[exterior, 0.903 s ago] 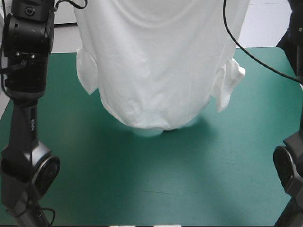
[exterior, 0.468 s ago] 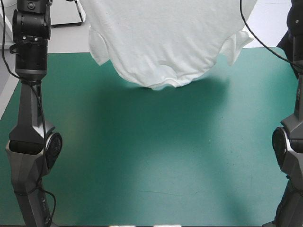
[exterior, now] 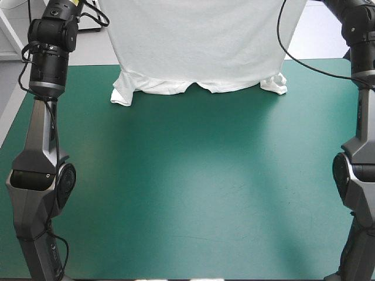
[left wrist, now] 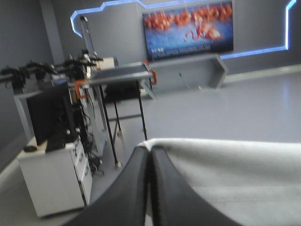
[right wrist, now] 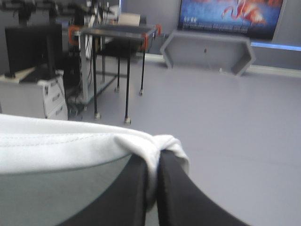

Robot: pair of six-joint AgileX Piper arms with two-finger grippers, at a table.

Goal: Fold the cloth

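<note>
The white T-shirt (exterior: 202, 41) hangs as a wide sheet over the far edge of the table, held up by both raised arms. Its lower end, sleeves included, rests crumpled on the teal-green cover (exterior: 187, 187) near the far edge. In the left wrist view my left gripper (left wrist: 148, 153) is shut on the T-shirt (left wrist: 230, 174), whose edge stretches away to one side. In the right wrist view my right gripper (right wrist: 155, 157) is shut on the T-shirt (right wrist: 61, 141), a bunched corner pinched between the black fingers. Both grippers lie above the high view's frame.
The two arms stand at the table's left (exterior: 44, 146) and right (exterior: 360, 152) edges. The teal-green cover stretches bare from the shirt's lower end to the near edge.
The shirt swung away toward the far edge and came down. Its lower end, hanging free in the air earlier, now lies on the cover. Both arms reached farther forward.
</note>
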